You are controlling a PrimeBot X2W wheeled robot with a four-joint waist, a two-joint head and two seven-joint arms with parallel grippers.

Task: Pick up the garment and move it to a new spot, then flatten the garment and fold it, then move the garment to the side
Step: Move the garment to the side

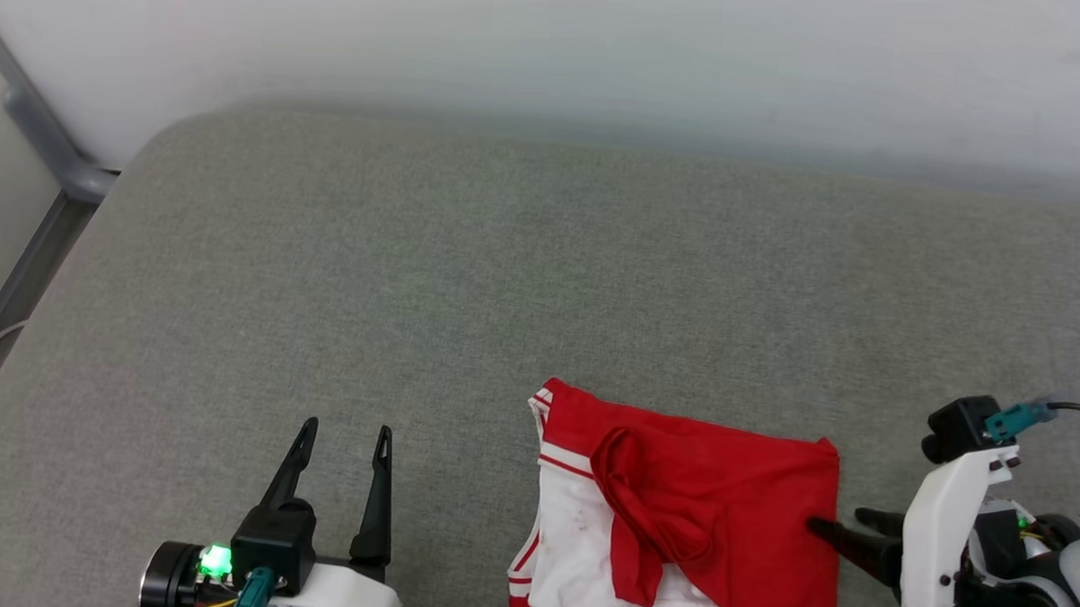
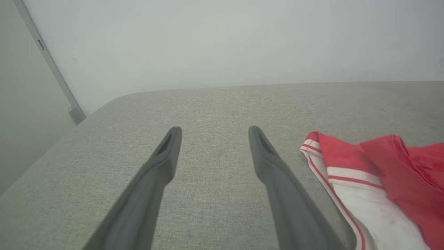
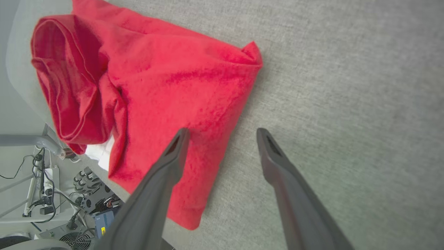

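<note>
The garment [image 1: 730, 508] is a red shirt with a white sleeve and red-striped trim, lying bunched at the front edge of the grey padded surface [image 1: 415, 272]. My left gripper [image 1: 347, 427] stands open to its left, fingers pointing away, nothing between them. In the left wrist view the garment [image 2: 381, 187] lies right of the open left gripper [image 2: 215, 130]. My right gripper [image 1: 835, 519] is open at the garment's right edge, pointing left. In the right wrist view one finger of the right gripper [image 3: 222, 131] overlies the red cloth [image 3: 173, 80], the other the bare surface.
A pale wall runs behind the padded surface. A grey metal frame [image 1: 51, 143] stands at the far left. Past the surface's front edge, the right wrist view shows floor with cables and a power strip [image 3: 41, 180]. Bare room spreads across the far side and left.
</note>
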